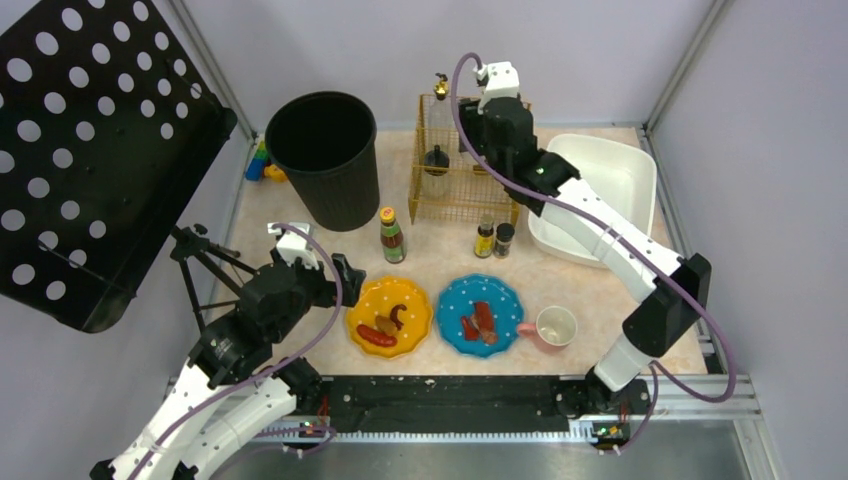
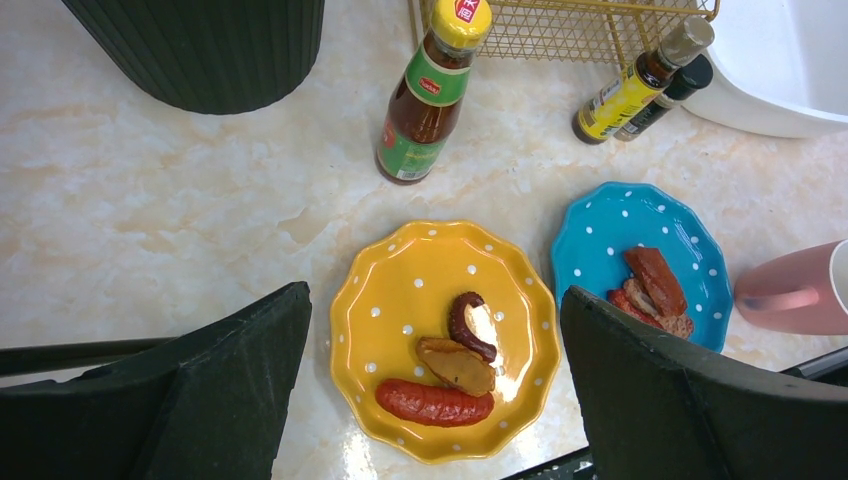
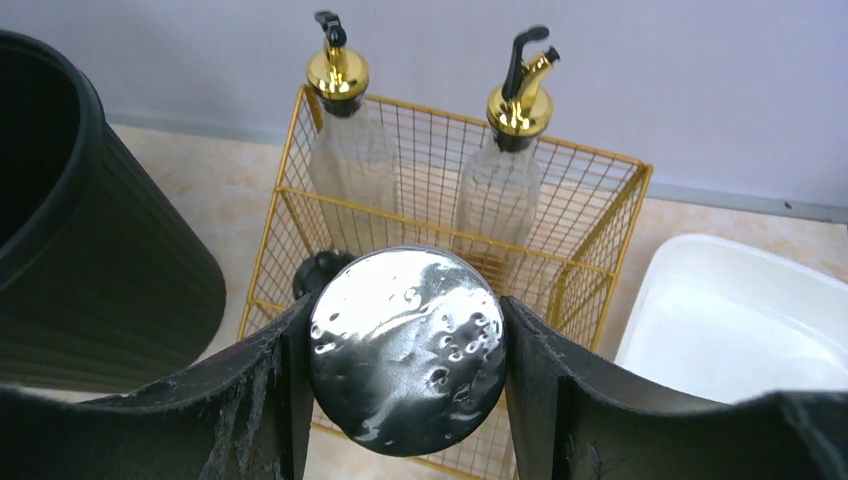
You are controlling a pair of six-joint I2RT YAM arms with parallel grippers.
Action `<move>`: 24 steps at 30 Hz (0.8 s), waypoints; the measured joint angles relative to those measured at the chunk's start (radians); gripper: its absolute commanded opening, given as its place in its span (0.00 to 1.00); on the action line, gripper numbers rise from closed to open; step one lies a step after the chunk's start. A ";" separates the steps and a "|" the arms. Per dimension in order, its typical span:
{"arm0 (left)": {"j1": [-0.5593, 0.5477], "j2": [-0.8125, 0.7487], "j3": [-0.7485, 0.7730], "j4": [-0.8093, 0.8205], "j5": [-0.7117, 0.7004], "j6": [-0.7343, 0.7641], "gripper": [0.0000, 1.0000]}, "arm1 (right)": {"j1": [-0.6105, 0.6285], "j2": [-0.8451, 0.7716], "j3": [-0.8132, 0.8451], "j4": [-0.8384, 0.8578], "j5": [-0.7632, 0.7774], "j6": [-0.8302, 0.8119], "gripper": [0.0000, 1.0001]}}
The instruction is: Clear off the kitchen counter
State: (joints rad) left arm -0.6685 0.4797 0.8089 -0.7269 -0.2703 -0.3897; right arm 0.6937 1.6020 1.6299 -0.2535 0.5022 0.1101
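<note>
The kitchen counter [image 1: 445,268] carries a yellow dotted plate [image 2: 410,290] with a sausage and other food scraps, and a blue plate [image 1: 462,297] with more scraps. A pink mug [image 1: 550,328] stands at the blue plate's right. My left gripper [image 2: 435,295] hangs open above the yellow plate, empty, one finger on each side of it. My right gripper [image 3: 407,315] is shut on a round jar with a shiny silver lid [image 3: 405,350], held just in front of the gold wire basket [image 3: 600,230]. In the top view the right wrist [image 1: 495,125] hides the jar.
A black bin [image 1: 325,160] stands at the back left and a white tub [image 1: 610,180] at the back right. The basket holds two gold-capped oil bottles [image 3: 340,150] and a dark-topped item [image 3: 318,272]. A sauce bottle [image 1: 391,236] and two small bottles [image 1: 494,240] stand mid-counter.
</note>
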 measured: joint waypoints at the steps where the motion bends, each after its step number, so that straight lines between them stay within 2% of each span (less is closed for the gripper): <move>1: 0.000 0.000 0.000 0.000 0.000 0.000 0.99 | -0.004 0.012 0.018 0.000 -0.002 -0.001 0.00; 7: 0.000 0.000 0.000 0.000 0.000 0.000 0.99 | -0.018 0.091 0.088 -0.001 -0.036 0.004 0.00; 24: 0.000 0.000 0.000 0.000 0.000 0.000 0.99 | -0.109 0.255 0.151 -0.012 -0.122 0.074 0.00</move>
State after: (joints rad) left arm -0.6685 0.4801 0.8085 -0.7269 -0.2703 -0.3897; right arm 0.5842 1.8572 1.7809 -0.2657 0.3801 0.1841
